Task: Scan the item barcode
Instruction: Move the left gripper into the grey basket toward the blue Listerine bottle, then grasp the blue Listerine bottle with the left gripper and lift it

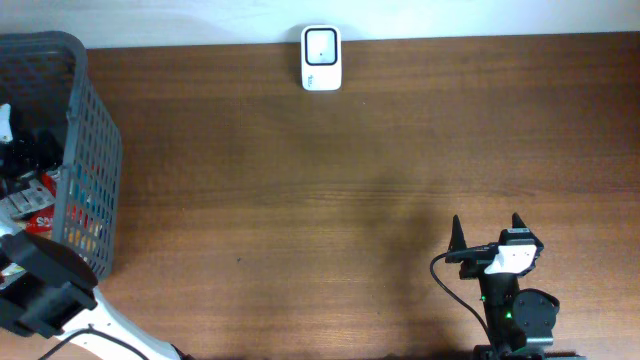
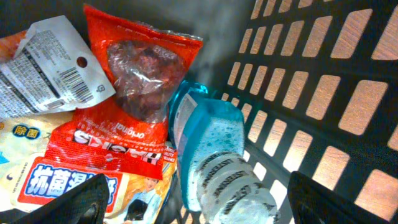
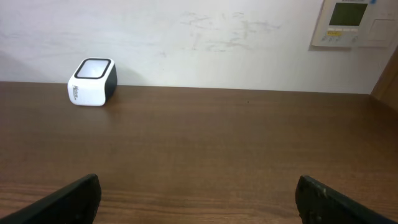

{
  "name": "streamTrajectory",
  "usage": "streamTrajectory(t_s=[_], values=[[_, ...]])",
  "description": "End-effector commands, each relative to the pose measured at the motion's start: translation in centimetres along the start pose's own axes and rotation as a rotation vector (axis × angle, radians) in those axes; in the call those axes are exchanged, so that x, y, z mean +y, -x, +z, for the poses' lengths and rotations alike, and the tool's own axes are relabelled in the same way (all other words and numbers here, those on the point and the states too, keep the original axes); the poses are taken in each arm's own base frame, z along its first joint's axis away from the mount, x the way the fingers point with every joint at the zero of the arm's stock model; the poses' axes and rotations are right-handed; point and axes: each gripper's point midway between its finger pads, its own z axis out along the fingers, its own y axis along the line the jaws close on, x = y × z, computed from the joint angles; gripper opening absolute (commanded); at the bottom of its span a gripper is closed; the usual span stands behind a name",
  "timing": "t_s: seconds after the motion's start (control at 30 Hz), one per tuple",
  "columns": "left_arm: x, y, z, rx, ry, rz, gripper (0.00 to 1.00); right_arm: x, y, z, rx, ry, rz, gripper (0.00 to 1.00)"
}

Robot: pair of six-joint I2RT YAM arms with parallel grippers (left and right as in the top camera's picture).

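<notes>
1. One basket [image 2: 323,74], surrounding the left gripper [image 2: 196,186].
2. Just ahead of it, one each: red snack bag [image 2: 140,81], blue bottle [image 2: 208,134], white packet [image 2: 50,68], wipes pack [image 2: 68,180].
3. One scanner [image 3: 92,81], ahead-left of the right gripper [image 3: 198,186].

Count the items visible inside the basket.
4: a white packet top left, a red snack bag in the middle, a blue bottle beside the basket wall, a yellow pack bottom left. Others may lie hidden underneath.

Scanner [image 1: 321,58]: white box with a dark top window, upright at the far edge of the counter [image 1: 300,200].
Items heaped in the grey basket [image 1: 95,150]:
- red snack bag [image 2: 130,93], lying flat
- blue bottle [image 2: 211,155], on its side, touching the bag
- white packet [image 2: 50,68], barcode face up
</notes>
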Motion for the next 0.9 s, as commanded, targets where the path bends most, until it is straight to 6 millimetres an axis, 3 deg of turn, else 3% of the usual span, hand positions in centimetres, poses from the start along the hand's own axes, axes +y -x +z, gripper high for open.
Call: streamTrajectory(t_s=[0.0, 0.13, 0.23, 0.47, 0.67, 0.77, 0.87], values=[[0.0, -0.3, 0.7, 0.028, 0.014, 0.021, 0.92, 0.0, -0.3, 0.0, 0.003, -0.003, -0.006, 0.98], [0.2, -1.3, 2.4, 0.085, 0.037, 0.026, 0.90, 0.0, -0.3, 0.0, 0.003, -0.003, -0.006, 0.99], [0.2, -1.5, 2.6, 0.090, 0.036, 0.025, 0.88, 0.0, -0.3, 0.0, 0.003, -0.003, -0.005, 0.99], [-0.7, -1.5, 2.8, 0.103, 0.030, 0.045, 0.52, 0.0, -0.3, 0.0, 0.003, -0.003, -0.005, 0.98], [-0.9, -2.6, 4.1, 0.150, 0.020, 0.042, 0.57, 0.0, -0.3, 0.0, 0.003, -0.003, -0.006, 0.99], [-0.7, -2.3, 4.3, 0.136, 0.029, 0.046, 0.49, 0.0, -0.3, 0.0, 0.003, -0.003, -0.006, 0.98], [-0.6, -1.8, 4.3, 0.117, 0.034, 0.050, 0.49, 0.0, -0.3, 0.0, 0.003, -0.003, -0.005, 0.99]])
